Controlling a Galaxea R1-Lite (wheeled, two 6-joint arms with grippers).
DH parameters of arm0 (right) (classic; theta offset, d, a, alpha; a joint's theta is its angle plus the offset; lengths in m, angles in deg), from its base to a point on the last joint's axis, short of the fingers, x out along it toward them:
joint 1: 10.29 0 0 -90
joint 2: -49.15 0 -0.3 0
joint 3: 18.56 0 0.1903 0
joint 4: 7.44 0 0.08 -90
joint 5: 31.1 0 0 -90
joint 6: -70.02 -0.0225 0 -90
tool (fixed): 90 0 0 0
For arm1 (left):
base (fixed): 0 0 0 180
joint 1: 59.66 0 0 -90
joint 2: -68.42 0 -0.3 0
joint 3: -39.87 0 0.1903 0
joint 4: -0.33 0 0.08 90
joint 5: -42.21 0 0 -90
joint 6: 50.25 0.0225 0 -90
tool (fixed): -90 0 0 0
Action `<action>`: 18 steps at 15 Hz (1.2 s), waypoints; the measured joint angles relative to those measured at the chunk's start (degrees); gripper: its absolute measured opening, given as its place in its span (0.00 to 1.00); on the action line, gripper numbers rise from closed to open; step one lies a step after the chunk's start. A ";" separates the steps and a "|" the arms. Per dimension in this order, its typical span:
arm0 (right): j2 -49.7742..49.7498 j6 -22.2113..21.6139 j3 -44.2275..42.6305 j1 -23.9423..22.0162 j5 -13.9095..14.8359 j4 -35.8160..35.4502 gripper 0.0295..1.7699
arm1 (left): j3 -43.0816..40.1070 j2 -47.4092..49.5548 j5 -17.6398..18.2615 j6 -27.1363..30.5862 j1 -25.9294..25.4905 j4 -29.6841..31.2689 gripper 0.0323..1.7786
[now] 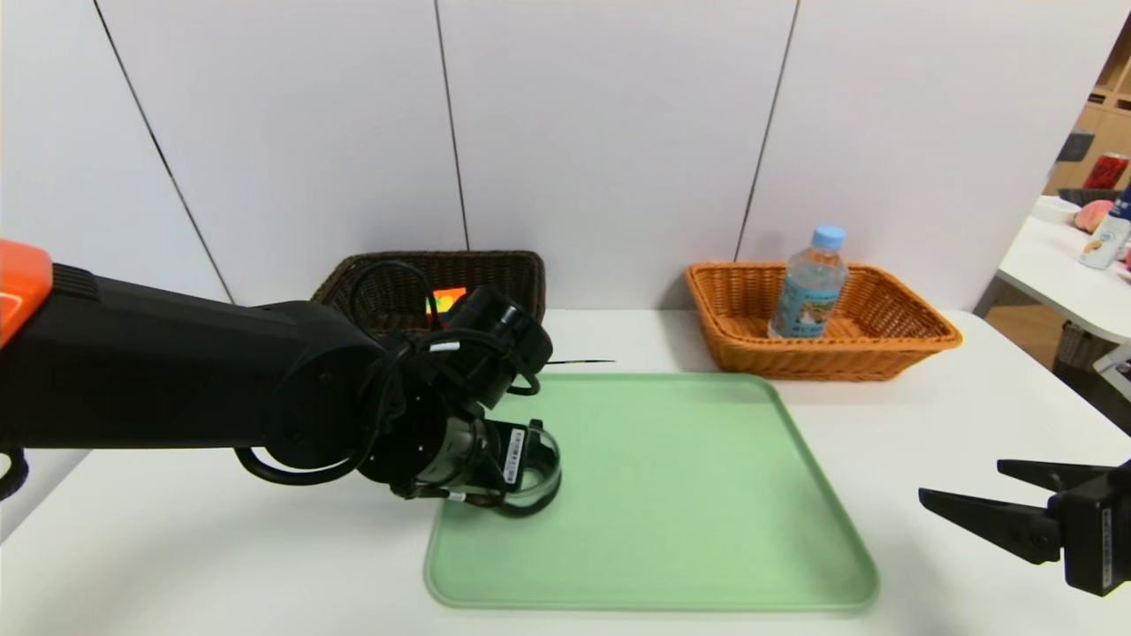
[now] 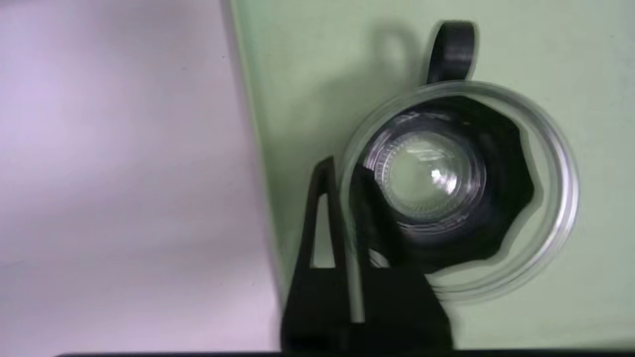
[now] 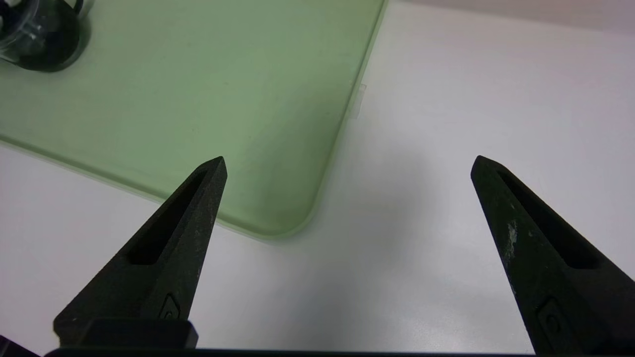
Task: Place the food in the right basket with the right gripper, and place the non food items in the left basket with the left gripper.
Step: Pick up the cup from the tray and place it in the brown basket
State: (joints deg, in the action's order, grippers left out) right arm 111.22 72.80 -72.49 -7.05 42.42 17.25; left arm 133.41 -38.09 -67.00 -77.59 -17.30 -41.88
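A clear cup (image 1: 536, 468) with a black sleeve and handle stands on the left part of the green tray (image 1: 689, 495). My left gripper (image 1: 521, 484) reaches down over it. In the left wrist view the cup (image 2: 431, 173) is seen from above, and the left gripper (image 2: 345, 171) is shut on its wall, one finger (image 2: 322, 208) outside and one inside. The right gripper (image 1: 963, 482) hovers open and empty over the table at the front right, beside the tray corner (image 3: 278, 218). The dark left basket (image 1: 495, 274) holds a colourful item (image 1: 446, 299). The orange right basket (image 1: 884, 353) holds a water bottle (image 1: 808, 287).
Both baskets stand against the white wall behind the tray. A thin dark wire sticks out from my left wrist. A second table (image 1: 1060, 256) with assorted items stands off to the far right.
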 joint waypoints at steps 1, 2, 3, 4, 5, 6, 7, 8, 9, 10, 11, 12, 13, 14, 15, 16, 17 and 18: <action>-0.07 -0.02 -0.06 -0.02 0.00 0.00 0.96 | 0.00 0.04 -0.05 0.04 0.11 -0.17 0.04; -0.18 -0.02 -0.13 -0.02 0.00 0.00 0.96 | -0.02 0.09 -0.07 -0.02 0.17 -0.20 0.04; -0.29 0.00 -0.13 0.00 0.00 0.00 0.96 | -0.02 0.12 -0.05 -0.05 0.24 -0.22 0.04; -0.43 0.00 -0.13 0.00 -0.02 0.00 0.96 | -0.02 0.22 -0.02 -0.05 0.24 -0.24 0.04; -0.52 0.00 -0.09 0.02 -0.07 0.00 0.96 | -0.02 0.34 -0.02 -0.10 0.35 -0.26 0.04; -0.62 -0.02 -0.09 0.04 -0.07 0.00 0.96 | -0.02 0.63 0.01 -0.11 0.57 -0.30 0.03; -0.71 0.05 -0.09 0.04 -0.07 0.00 0.96 | 0.00 1.00 0.06 -0.10 0.66 -0.41 0.03; -0.84 0.02 -0.09 0.04 -0.07 0.02 0.96 | 0.20 1.52 0.09 -0.07 0.72 -0.48 0.03; -0.96 0.00 -0.09 0.06 -0.09 0.00 0.96 | 0.39 2.35 0.09 0.11 0.80 -0.57 0.03; -1.10 -0.02 0.02 0.06 -0.09 0.00 0.96 | 0.69 3.29 0.15 0.30 0.85 -0.66 0.03; -1.18 0.00 0.09 0.04 -0.02 0.02 0.96 | 1.39 4.23 0.17 0.45 0.88 -1.02 0.03; -1.32 -0.02 0.11 0.06 0.00 0.02 0.96 | 2.29 5.18 0.20 0.50 0.88 -1.94 0.03; -1.45 0.00 0.13 0.06 -0.02 0.00 0.96 | 3.50 6.23 0.23 0.50 0.88 -2.89 0.03; -1.62 0.00 0.13 0.06 0.00 0.00 0.96 | 4.56 7.23 0.26 0.52 0.83 -3.43 0.03; -1.78 0.00 0.13 0.06 -0.05 0.00 0.96 | 5.90 8.19 0.30 0.54 0.69 -3.54 0.03; -1.95 -0.02 0.13 0.04 0.00 0.02 0.96 | 7.36 9.05 0.34 0.69 0.41 -3.50 0.03; -2.15 0.02 0.17 0.04 -0.05 0.05 0.96 | 9.22 9.72 0.48 1.02 -0.11 -3.36 0.03; -2.34 -0.02 0.22 0.04 -0.09 0.06 0.96 | 10.92 10.14 0.61 1.52 -0.74 -3.19 0.03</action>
State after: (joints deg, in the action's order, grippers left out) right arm 108.88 72.78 -72.27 -7.01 42.34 17.31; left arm 144.33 -27.94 -66.39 -76.07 -18.04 -45.07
